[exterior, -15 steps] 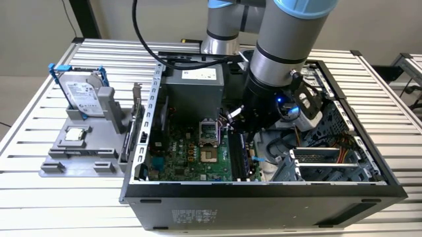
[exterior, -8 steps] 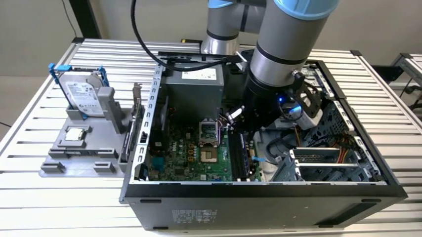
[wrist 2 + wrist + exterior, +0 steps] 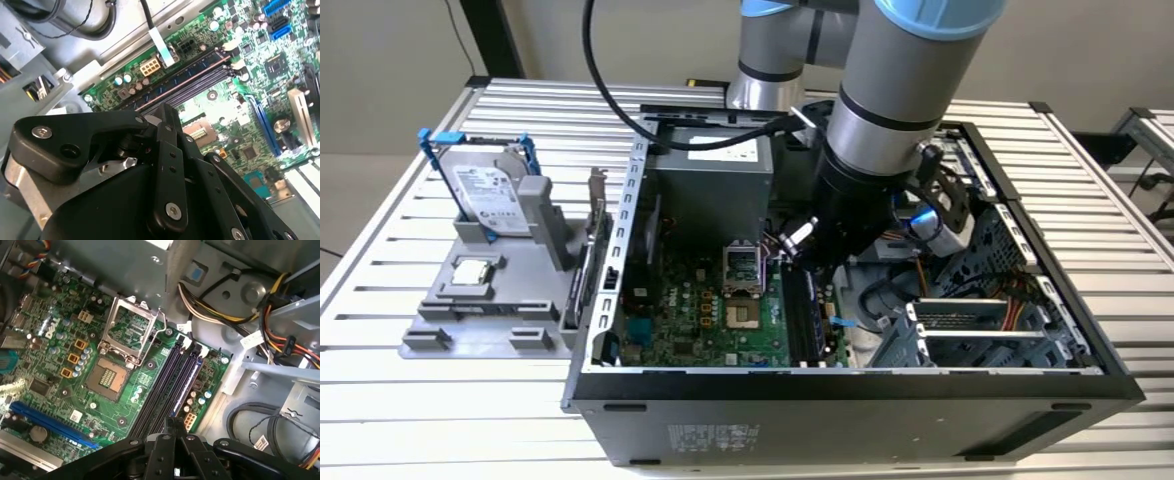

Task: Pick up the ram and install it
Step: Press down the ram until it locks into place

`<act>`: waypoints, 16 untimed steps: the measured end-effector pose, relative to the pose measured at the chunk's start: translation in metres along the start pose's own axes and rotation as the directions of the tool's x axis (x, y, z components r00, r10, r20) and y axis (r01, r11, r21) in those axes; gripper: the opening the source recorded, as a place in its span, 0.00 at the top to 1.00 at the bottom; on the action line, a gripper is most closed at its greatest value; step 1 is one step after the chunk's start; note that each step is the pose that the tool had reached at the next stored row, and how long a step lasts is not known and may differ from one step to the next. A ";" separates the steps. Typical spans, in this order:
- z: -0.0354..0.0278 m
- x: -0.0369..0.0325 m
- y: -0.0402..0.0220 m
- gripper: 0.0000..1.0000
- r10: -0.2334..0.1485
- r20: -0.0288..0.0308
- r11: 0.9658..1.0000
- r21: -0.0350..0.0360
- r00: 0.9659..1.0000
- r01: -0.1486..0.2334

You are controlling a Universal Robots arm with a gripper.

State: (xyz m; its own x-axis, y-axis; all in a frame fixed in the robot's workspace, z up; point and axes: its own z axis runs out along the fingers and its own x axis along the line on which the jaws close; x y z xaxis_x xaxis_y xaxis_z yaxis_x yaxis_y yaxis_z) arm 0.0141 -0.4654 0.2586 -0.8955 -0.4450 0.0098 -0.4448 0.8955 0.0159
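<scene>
gripper [image 3: 175,426] hangs just above memory slots [image 3: 167,385], lined up along them, likely for a straight press | fingers drawn together | ram: stands in a slot, cannot tell whether fully seated

- I'm seeing a green motherboard [image 3: 125,390] carrying black memory slots [image 3: 170,385] and a blue slot [image 3: 50,422].
- My own gripper [image 3: 175,440] is showing black.
- Upper right, yellow, orange and black wires [image 3: 220,305] are showing.

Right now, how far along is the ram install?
Done: the pincer hangs inside the open case, right over the memory slots. In hand: I cannot tell whether it holds the ram. Left: a ram stick already stands in one of the slots, so at most pressing it home remains.
</scene>
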 end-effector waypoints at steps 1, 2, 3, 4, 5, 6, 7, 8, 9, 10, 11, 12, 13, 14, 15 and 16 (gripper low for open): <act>0.0000 -0.0002 -0.0001 1.00 -0.011 0.000 1.000 0.000 1.000 0.011; 0.0000 -0.0003 -0.0002 1.00 -0.022 0.000 1.000 0.000 1.000 0.022; 0.0000 -0.0005 -0.0002 1.00 -0.032 0.000 0.999 0.000 0.999 0.032; 0.0000 -0.0006 -0.0003 1.00 -0.042 0.000 0.999 0.000 0.999 0.042; 0.0000 -0.0009 -0.0004 1.00 -0.052 -0.001 0.999 0.000 0.999 0.052; 0.0000 -0.0010 -0.0005 1.00 -0.061 -0.001 0.998 0.000 0.998 0.061; 0.0000 -0.0012 -0.0006 1.00 -0.071 -0.001 0.997 0.000 0.997 0.071; 0.0000 -0.0014 -0.0006 1.00 -0.081 -0.001 0.997 0.000 0.997 0.081; 0.0000 -0.0015 -0.0007 1.00 -0.091 -0.001 0.996 -0.001 0.996 0.091; 0.0001 -0.0017 -0.0008 1.00 -0.101 -0.001 0.995 -0.001 0.995 0.101; 0.0000 -0.0018 -0.0009 1.00 -0.111 -0.001 0.994 -0.001 0.994 0.111; 0.0000 -0.0019 -0.0009 1.00 -0.122 0.000 0.993 -0.001 0.993 0.122; 0.0000 -0.0020 -0.0009 1.00 -0.133 0.000 0.991 -0.002 0.991 0.133; 0.0000 -0.0020 -0.0009 1.00 -0.145 0.000 0.989 -0.002 0.989 0.145; 0.0000 -0.0020 -0.0010 1.00 -0.157 0.000 0.988 -0.002 0.988 0.157; 0.0000 -0.0020 -0.0010 1.00 -0.170 0.000 0.986 -0.003 0.986 0.170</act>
State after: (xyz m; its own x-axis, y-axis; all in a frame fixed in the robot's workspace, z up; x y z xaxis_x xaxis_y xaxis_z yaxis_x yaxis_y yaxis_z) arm 0.0164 -0.4654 0.2586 -0.8071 -0.5904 0.0073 -0.5902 0.8070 0.0199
